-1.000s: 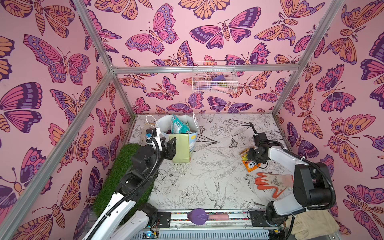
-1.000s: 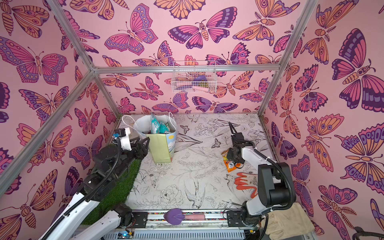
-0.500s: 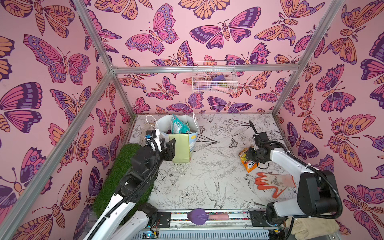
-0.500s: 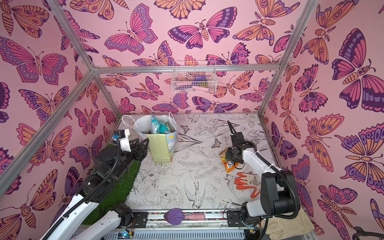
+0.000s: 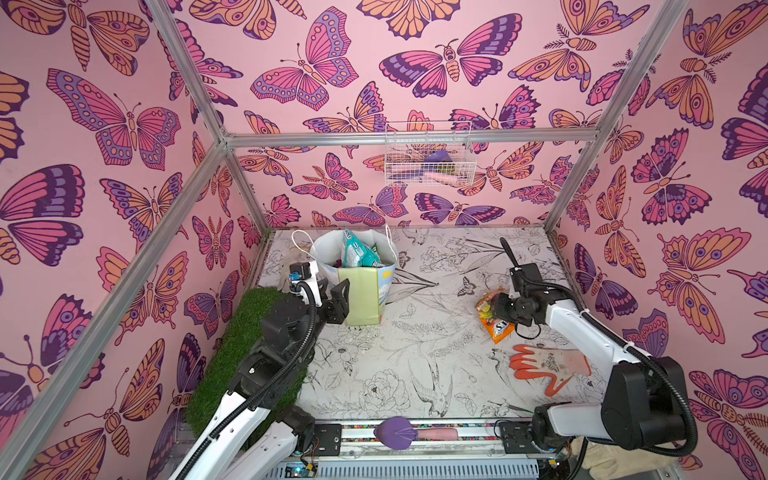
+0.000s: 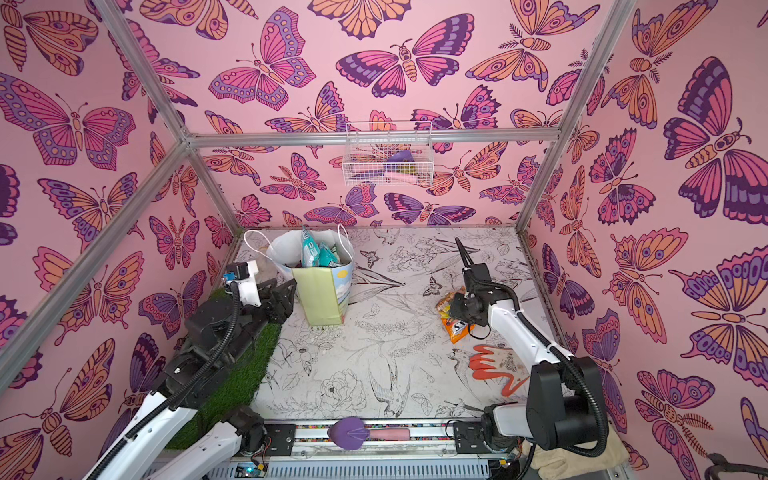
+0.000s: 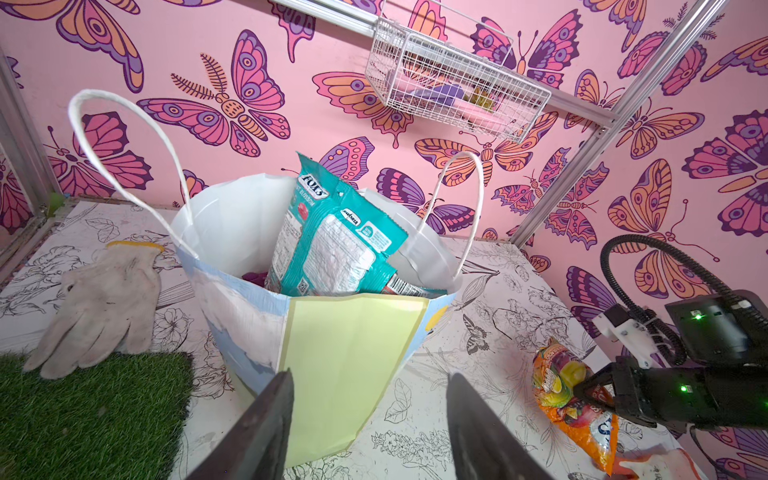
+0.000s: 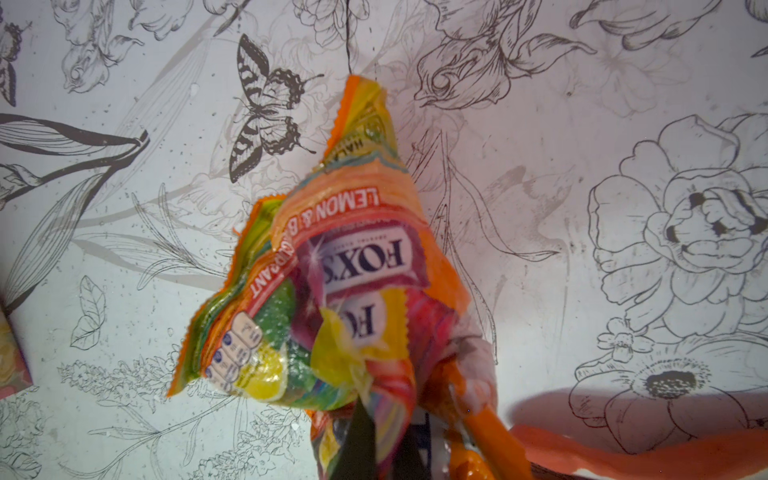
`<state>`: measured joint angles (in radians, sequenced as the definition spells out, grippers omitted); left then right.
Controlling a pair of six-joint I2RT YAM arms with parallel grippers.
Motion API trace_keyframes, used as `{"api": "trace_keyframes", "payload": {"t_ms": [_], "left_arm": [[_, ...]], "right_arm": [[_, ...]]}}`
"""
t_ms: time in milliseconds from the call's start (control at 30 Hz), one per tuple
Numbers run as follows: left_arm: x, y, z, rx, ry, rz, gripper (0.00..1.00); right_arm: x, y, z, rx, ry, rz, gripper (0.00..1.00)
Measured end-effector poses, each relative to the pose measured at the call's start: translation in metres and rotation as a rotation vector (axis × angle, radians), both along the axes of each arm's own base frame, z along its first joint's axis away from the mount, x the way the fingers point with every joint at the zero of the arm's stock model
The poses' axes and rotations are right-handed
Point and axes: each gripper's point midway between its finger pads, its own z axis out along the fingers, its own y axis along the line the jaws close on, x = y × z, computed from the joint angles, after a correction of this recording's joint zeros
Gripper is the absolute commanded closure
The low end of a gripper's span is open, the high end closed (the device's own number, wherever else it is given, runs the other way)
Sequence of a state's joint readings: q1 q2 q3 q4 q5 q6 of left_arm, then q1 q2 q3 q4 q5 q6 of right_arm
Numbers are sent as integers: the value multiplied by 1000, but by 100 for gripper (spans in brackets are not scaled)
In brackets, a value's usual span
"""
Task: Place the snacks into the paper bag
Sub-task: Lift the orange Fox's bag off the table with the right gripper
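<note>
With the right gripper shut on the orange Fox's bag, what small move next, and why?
Probably lift up: the right gripper is shut on the orange Fox's bag, whose lower end seems to touch the table, across from the paper bag.

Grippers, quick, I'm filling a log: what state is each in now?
Left gripper: open, holding nothing, facing the paper bag.
Right gripper: shut on the orange Fox's bag.

Paper bag [image 5: 359, 299] stands far left on table [image 5: 415, 374], packets [image 5: 355, 253] sticking up out of it; left gripper [image 7: 368, 419] just in front of it, jaws apart. Grass mat [image 5: 249, 353] along left edge, left-side glove [image 7: 99, 307] behind it, beside bag. Fox's bag [image 5: 494, 324] at right, well apart from paper bag, pinched in right gripper [image 5: 500, 309]; right-side glove [image 5: 548, 365] just in front. Wire basket [image 5: 428, 160] on back wall
</note>
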<state>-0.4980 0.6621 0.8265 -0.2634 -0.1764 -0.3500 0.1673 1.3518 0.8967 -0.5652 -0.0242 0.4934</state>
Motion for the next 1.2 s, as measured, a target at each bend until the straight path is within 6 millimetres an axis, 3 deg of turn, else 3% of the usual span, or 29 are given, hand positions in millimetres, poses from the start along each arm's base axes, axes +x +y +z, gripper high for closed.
{"api": "trace_keyframes", "payload": {"t_ms": [567,1200], "left_arm": [[-7,4,-18,-15,24,4,40],[-19,12,-40,-26,68,21,38]], "right_arm": [[1,39,51,70,-129,115,100],[12,66,116,129,-286,188,100]]}}
